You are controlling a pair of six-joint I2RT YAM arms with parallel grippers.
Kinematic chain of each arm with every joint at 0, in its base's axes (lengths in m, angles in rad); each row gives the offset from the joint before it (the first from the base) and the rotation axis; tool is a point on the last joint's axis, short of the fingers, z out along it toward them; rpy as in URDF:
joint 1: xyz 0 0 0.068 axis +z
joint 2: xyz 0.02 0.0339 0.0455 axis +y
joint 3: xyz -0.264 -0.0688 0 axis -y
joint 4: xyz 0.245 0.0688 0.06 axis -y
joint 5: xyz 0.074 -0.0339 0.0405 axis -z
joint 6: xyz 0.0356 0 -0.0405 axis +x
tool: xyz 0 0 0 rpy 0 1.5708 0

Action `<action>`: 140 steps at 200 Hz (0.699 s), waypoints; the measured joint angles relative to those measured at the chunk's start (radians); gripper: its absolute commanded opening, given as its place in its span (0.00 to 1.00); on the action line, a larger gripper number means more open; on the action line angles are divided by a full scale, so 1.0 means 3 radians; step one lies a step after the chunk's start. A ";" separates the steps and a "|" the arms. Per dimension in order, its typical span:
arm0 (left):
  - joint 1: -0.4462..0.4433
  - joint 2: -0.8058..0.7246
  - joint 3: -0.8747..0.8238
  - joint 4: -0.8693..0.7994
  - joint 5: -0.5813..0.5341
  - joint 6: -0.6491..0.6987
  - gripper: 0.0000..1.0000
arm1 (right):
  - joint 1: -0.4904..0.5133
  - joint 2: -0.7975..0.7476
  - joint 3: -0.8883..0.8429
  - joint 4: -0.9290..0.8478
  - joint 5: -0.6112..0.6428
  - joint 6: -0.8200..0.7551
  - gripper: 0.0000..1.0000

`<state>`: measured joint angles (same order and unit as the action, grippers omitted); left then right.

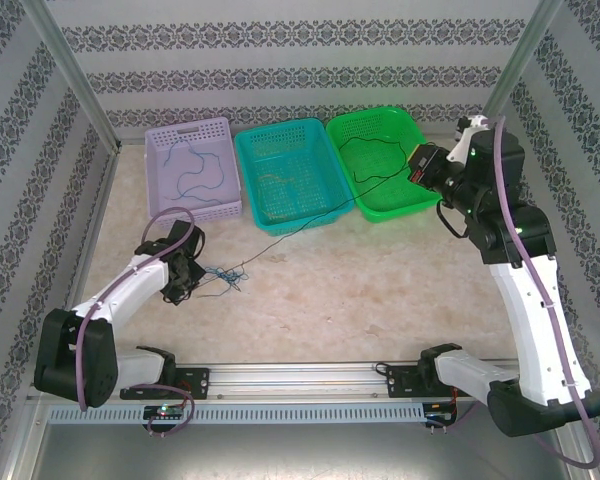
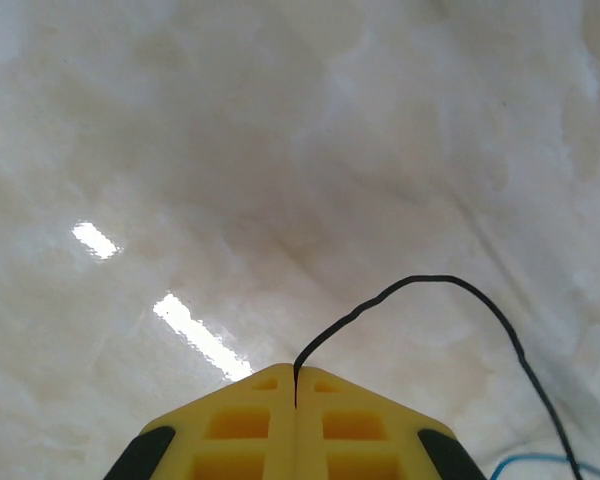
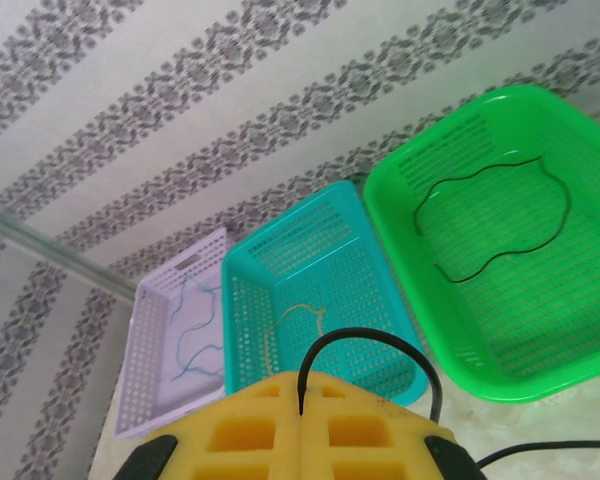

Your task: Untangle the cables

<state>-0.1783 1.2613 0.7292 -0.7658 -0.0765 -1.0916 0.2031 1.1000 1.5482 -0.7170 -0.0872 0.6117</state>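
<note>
- My left gripper (image 2: 296, 375) is clamped shut on a black cable (image 2: 450, 281), low over the marble table (image 2: 280, 150)
- My right gripper (image 3: 300, 385) is closed too, pinching a long black cable (image 3: 370, 333), raised by the green basket (image 1: 375, 114)
- That long black cable runs past the near corner of the teal basket (image 1: 280, 128) to a knot of blue and black cables (image 1: 228, 275) on the table, just beside my left gripper
- A blue cable (image 1: 195, 170) lies in the lavender basket (image 1: 185, 127), a yellowish cable (image 3: 280, 330) in the teal one, a black loop (image 3: 480, 230) in the green one

lavender basket (image 1: 185, 125), teal basket (image 1: 280, 131), green basket (image 1: 405, 192) on marble table (image 1: 380, 300)
</note>
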 measured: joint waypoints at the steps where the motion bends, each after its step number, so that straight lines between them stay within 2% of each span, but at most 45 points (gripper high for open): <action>1: 0.0005 0.0000 0.0000 -0.0001 0.0003 0.0003 0.00 | -0.0005 0.0000 0.0005 -0.0003 0.0008 -0.0006 0.00; 73: 0.0655 0.0003 0.0000 -0.0029 0.0080 0.0225 0.00 | -0.0342 -0.0057 0.0333 -0.0067 0.0397 -0.0170 0.00; 140: 0.0893 0.0191 0.0028 -0.0029 0.0165 0.0329 0.00 | -0.0504 -0.0058 0.0492 -0.0075 0.0542 -0.0308 0.00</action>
<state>0.0895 1.3186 0.7376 -0.7746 -0.0269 -0.9928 0.0521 1.0824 1.6958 -0.7395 0.0753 0.5194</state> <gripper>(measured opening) 0.047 0.054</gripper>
